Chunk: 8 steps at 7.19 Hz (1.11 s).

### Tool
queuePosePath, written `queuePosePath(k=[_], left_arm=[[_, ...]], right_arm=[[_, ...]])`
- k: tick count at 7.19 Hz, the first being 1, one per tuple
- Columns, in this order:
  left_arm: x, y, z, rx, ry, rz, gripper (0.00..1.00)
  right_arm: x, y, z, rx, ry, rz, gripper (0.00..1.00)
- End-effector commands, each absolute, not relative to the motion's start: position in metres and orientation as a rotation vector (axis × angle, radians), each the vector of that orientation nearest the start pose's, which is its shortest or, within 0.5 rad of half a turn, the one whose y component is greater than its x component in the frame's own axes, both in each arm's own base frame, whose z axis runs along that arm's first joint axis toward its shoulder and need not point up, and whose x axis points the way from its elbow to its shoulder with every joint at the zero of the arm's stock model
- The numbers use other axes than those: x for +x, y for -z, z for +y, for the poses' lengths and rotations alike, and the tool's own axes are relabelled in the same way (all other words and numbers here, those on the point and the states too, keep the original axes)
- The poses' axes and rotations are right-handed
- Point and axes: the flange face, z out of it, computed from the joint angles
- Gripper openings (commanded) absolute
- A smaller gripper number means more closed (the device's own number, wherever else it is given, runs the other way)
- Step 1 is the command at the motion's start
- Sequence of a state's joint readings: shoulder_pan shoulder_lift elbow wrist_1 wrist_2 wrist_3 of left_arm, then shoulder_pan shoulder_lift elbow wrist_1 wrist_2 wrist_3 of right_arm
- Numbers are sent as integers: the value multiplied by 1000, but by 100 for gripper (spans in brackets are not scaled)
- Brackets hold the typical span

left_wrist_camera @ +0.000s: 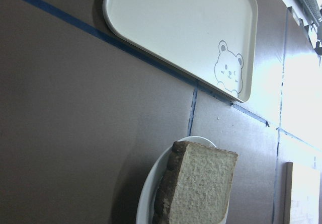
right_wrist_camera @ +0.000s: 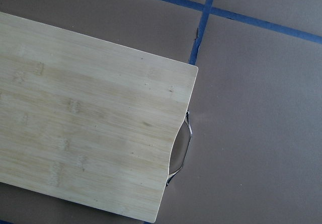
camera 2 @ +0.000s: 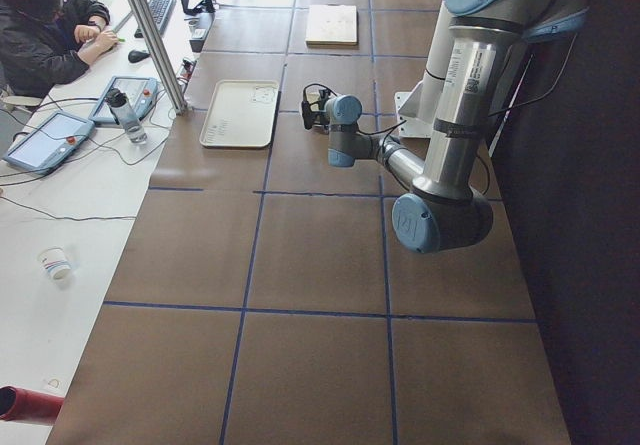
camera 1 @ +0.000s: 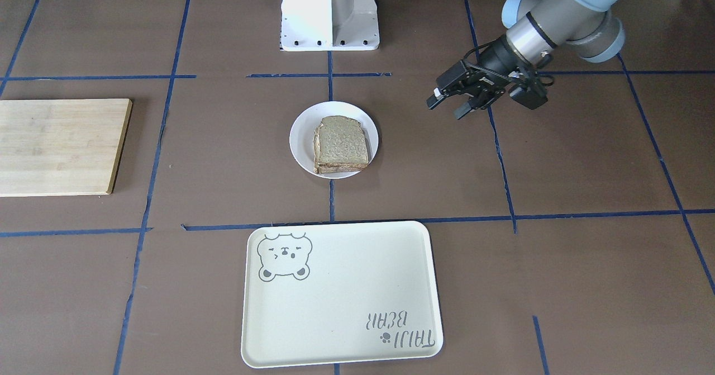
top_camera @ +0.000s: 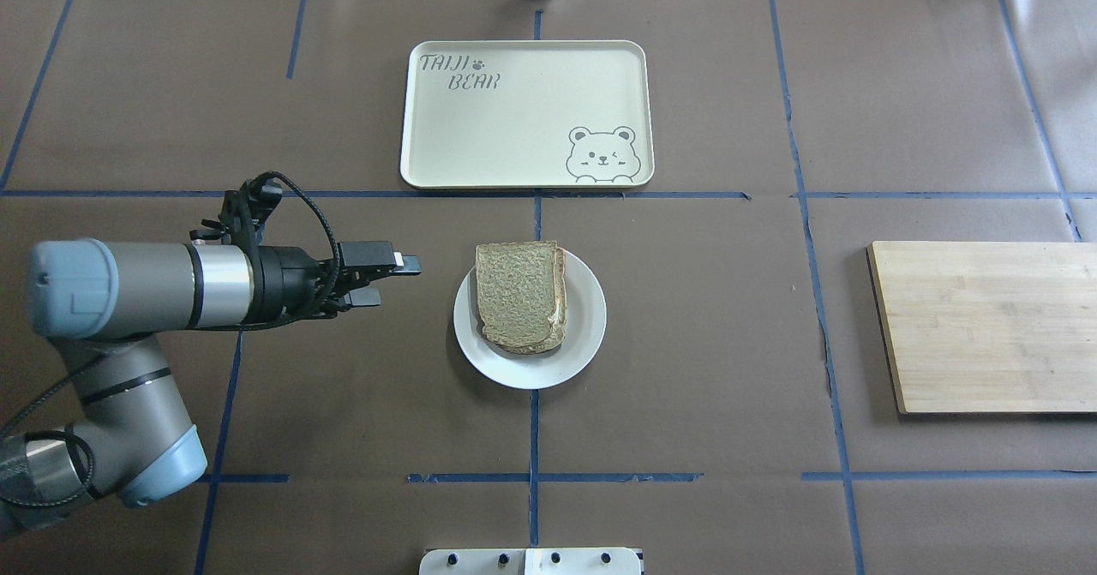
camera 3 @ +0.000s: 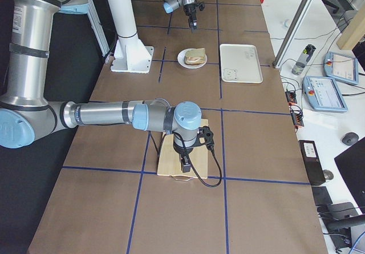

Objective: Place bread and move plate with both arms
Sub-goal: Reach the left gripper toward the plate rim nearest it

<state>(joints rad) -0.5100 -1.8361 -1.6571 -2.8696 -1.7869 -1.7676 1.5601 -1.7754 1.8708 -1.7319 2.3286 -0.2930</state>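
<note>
A slice of brown bread [top_camera: 518, 294] lies on top of a stack on the small white plate [top_camera: 588, 318] at the table's middle. It also shows in the front view [camera 1: 342, 140] on the plate [camera 1: 301, 134], and in the left wrist view [left_wrist_camera: 201, 189]. My left gripper [top_camera: 390, 279] hovers a short way left of the plate, pointing at it, open and empty; in the front view [camera 1: 447, 107] it is on the right. My right gripper [camera 3: 185, 165] shows only in the right side view, over the wooden board; I cannot tell if it is open or shut.
A cream tray [top_camera: 514, 129] with a bear drawing lies beyond the plate. A wooden cutting board [top_camera: 986, 326] lies at the right, and fills the right wrist view [right_wrist_camera: 85, 133]. The white robot base [camera 1: 329, 12] stands at the near edge.
</note>
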Motion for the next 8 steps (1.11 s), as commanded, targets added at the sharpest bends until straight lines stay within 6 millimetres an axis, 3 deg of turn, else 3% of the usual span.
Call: queuePosePath(k=[1,2,3,5,6,8], left_arm=[[490,-336,-373,105,379,1719,100],[500,-343,-377,101,383,1701,100],[514,-347,-370,83,373,1689,93],[524,-349,-362,67,360,1682,68],[530,-352,-361,62,355,1684,61],[537,-371,-364,62,355,1684,59]], right_arm=[[61,-620,-400,45,264,-761,99],[61,-620,-400,45,264,-761,99],[61,-620,-400,44,262,-761,99],[61,-620,-400,45,264,-761,99],[61,-620,-400,45,264,-761,99],[60,-620,-400,45,264,-763,99]])
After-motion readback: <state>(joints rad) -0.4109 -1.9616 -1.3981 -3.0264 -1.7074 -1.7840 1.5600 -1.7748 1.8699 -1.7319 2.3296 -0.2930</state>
